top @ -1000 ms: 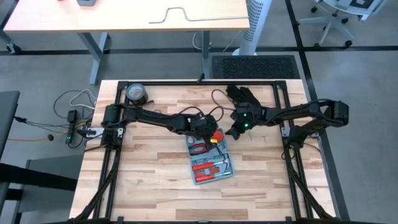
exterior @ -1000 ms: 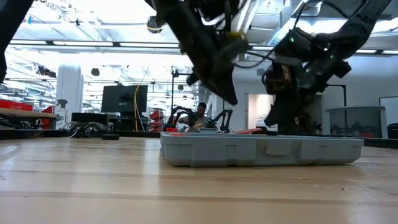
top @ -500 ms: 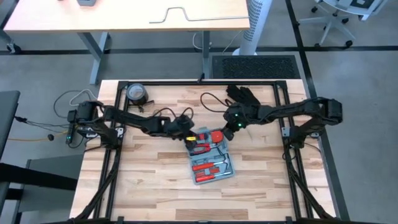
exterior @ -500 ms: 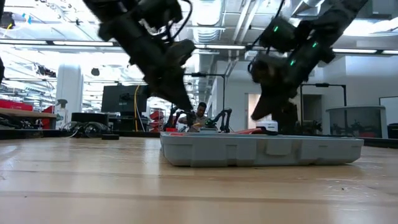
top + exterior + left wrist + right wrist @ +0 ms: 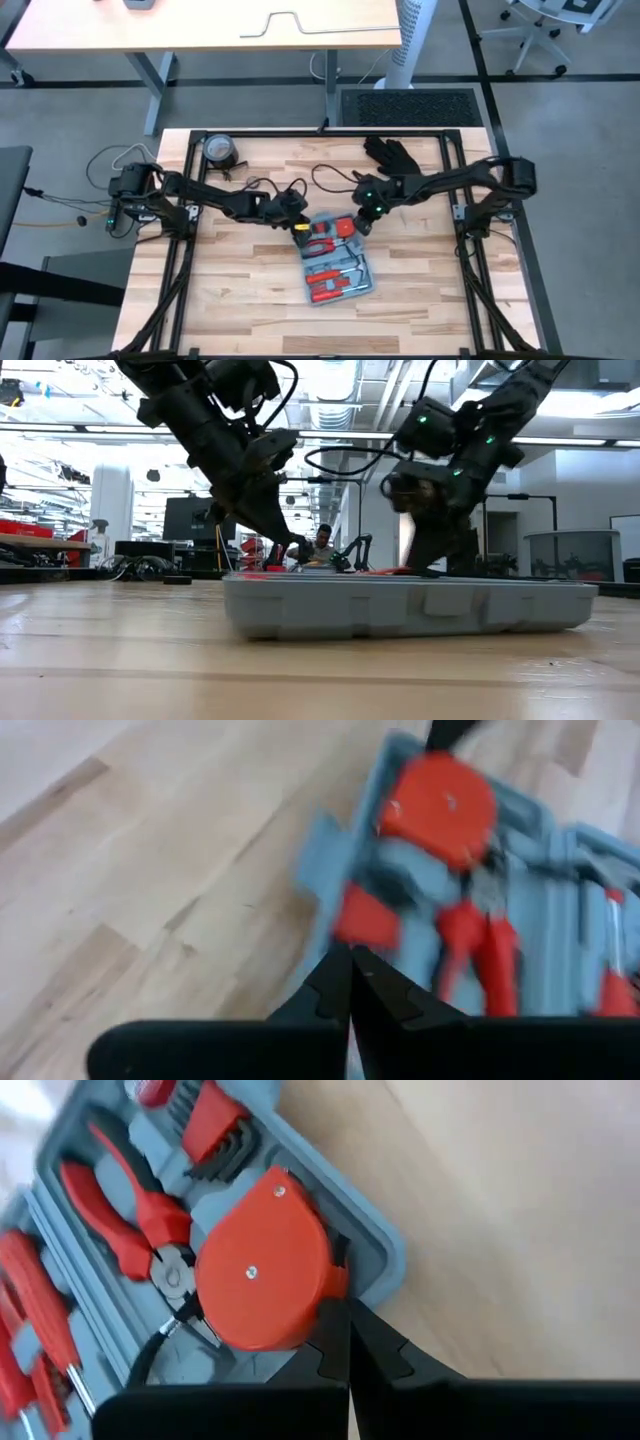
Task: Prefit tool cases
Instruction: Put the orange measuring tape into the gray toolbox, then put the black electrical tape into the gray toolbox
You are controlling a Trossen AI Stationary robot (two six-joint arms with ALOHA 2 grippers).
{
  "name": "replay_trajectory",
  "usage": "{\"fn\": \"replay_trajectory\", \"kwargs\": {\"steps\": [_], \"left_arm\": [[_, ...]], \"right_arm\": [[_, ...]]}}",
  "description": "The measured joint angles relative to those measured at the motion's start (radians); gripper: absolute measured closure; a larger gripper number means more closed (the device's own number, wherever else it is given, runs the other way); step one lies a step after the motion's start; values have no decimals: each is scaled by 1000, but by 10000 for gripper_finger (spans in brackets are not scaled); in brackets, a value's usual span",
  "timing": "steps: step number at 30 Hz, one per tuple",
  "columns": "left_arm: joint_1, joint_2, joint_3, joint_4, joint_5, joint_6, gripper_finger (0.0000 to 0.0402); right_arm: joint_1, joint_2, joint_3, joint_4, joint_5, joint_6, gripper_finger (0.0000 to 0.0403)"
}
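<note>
The tool case (image 5: 335, 257) lies open mid-table, its long axis running from the grippers toward the table's near edge. The left gripper (image 5: 297, 222) and the right gripper (image 5: 362, 217) flank its far end — fingers pressed together on both. The right sits by the red tape measure (image 5: 262, 1275); the high and wrist views show that closeness, while the low view shows both tips at the rim.

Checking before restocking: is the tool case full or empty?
Mostly full: the case holds a red tape measure, pliers and other red-handled tools.
</note>
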Motion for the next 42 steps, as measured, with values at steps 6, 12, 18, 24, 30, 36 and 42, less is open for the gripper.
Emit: {"fn": "replay_trajectory", "kwargs": {"steps": [6, 12, 18, 24, 30, 36, 42], "left_arm": [[-75, -6, 0, 4, -57, -29, 401], [-152, -14, -22, 37, -67, -96, 401], [-259, -108, -187, 164, -176, -274, 401], [-319, -204, -334, 302, -231, -390, 401], [-329, -215, -344, 312, -234, -403, 401], [-329, -215, -344, 313, -234, -399, 401], [-325, -214, -343, 304, -238, -380, 401]], "right_arm": [[6, -139, 1, -45, 65, 14, 403], [-6, -131, -8, 382, -227, 185, 403], [-15, 52, -55, 1013, -421, 600, 403], [16, 245, -116, 1514, -441, 921, 403], [15, 329, -130, 1455, -448, 963, 403], [24, 333, -160, 1569, -426, 944, 402], [29, 262, -161, 1587, -423, 950, 402]]}}
